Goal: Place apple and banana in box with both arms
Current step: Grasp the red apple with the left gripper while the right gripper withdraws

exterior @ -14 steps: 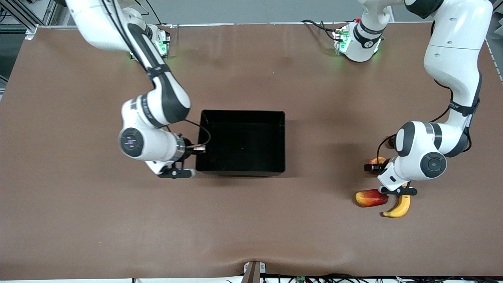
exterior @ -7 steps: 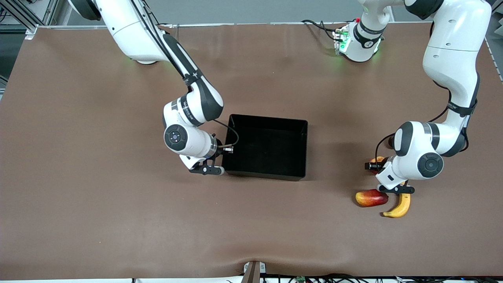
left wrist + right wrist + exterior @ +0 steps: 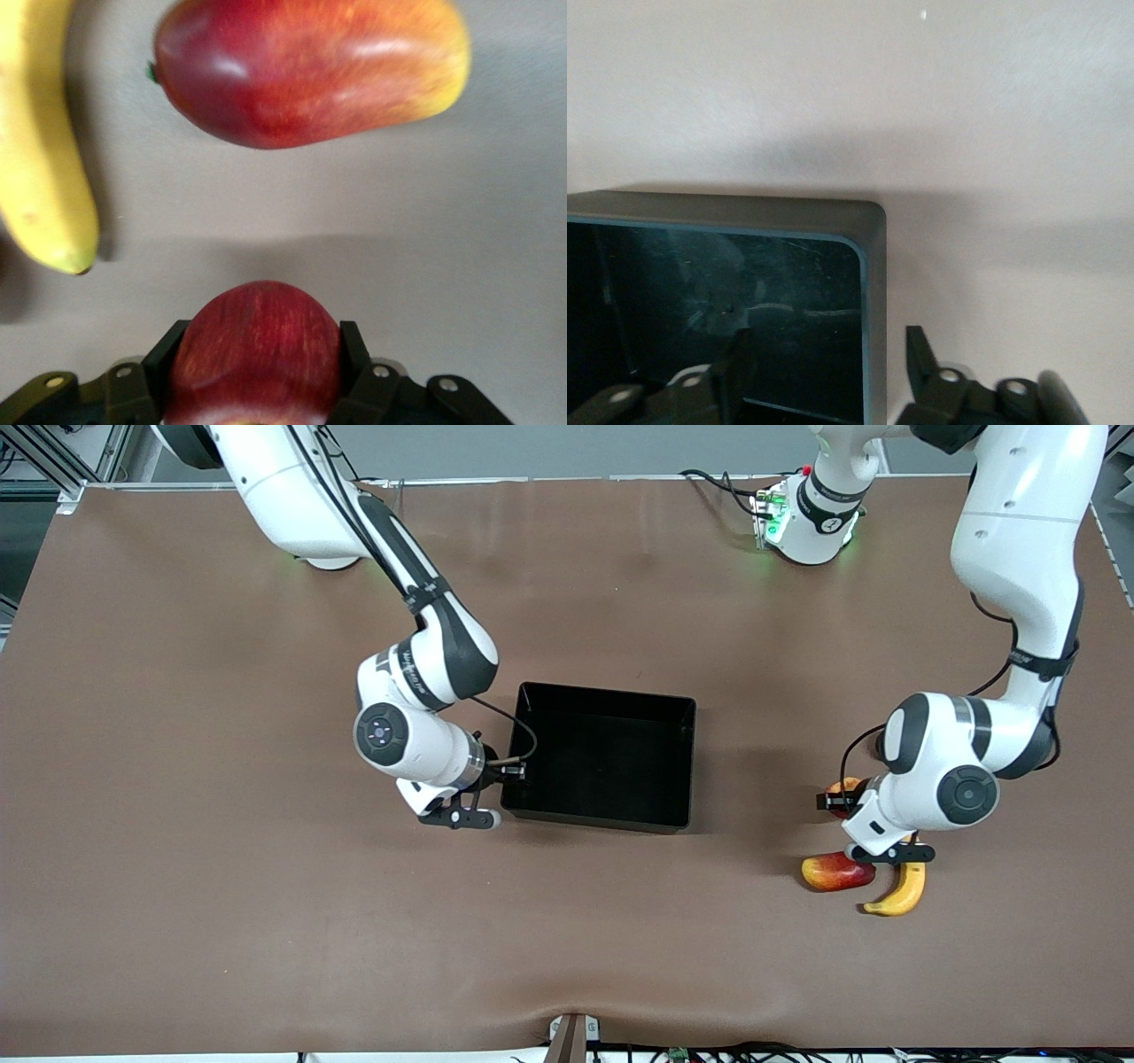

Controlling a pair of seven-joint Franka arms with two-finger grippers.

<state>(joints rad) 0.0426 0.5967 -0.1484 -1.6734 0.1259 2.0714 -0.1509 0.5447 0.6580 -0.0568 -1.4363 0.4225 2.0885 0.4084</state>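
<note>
Left claw (image 3: 257, 390) clamps apple (image 3: 255, 350), mostly hidden; right claw (image 3: 828, 363) spread astride box (image 3: 873, 292) wall.

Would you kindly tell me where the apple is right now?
The apple sits between the left tool's fingers at the left arm's end of the table, beside the mango and banana.

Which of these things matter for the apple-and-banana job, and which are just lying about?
For the job:
apple, gripped in the left end effector
banana, on the table
box, its wall straddled by the open right end effector

Lying about:
red-and-yellow mango-like fruit, beside the banana
</note>
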